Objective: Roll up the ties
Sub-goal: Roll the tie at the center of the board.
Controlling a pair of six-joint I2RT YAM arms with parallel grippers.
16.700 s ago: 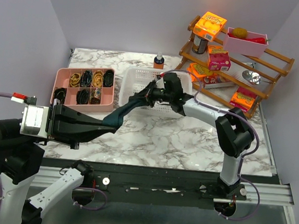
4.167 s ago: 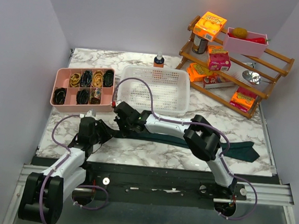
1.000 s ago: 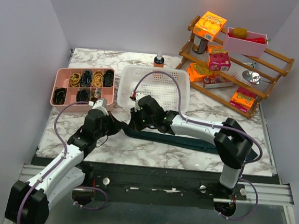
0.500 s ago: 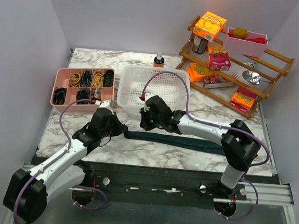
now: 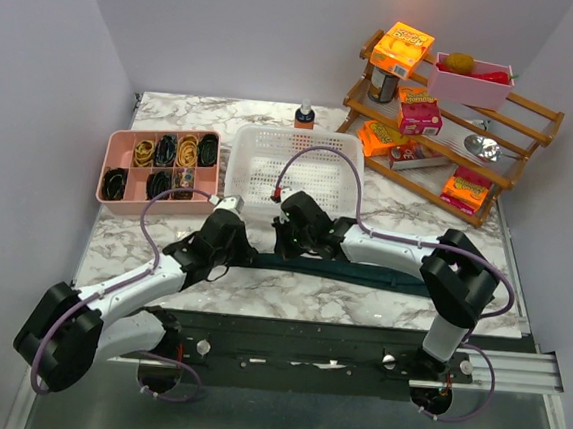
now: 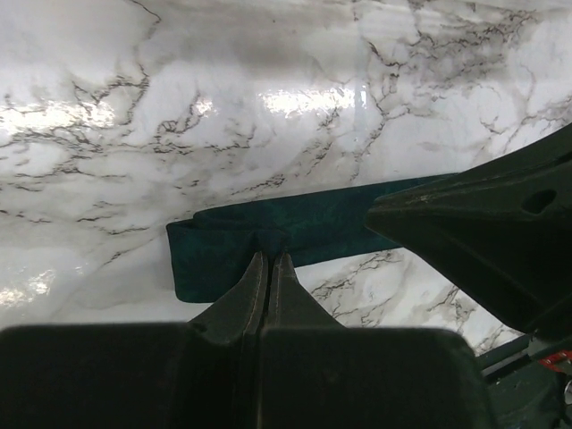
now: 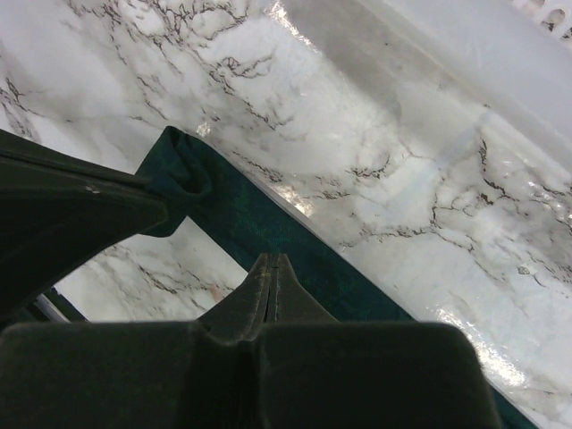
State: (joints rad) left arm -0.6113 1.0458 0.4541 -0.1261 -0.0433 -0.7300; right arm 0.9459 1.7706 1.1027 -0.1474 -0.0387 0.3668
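Tie [image 5: 362,273] lies flat, dark teal, one end folded over. Left gripper [image 6: 269,259] pinches it and right gripper [image 7: 271,261] holds nothing. I can't see the far end under the right arm [image 5: 461,280].

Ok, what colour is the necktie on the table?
The necktie is plain dark teal, with no pattern visible. The left wrist view shows it best.

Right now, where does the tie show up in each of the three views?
Top external: the tie lies as a dark strip along the near part of the table, in front of the white basket.
Left wrist: the tie crosses the centre, with its folded end at the left.
Right wrist: the tie runs diagonally from upper left to lower right.
Shared landmark: the marbled tabletop beneath it.
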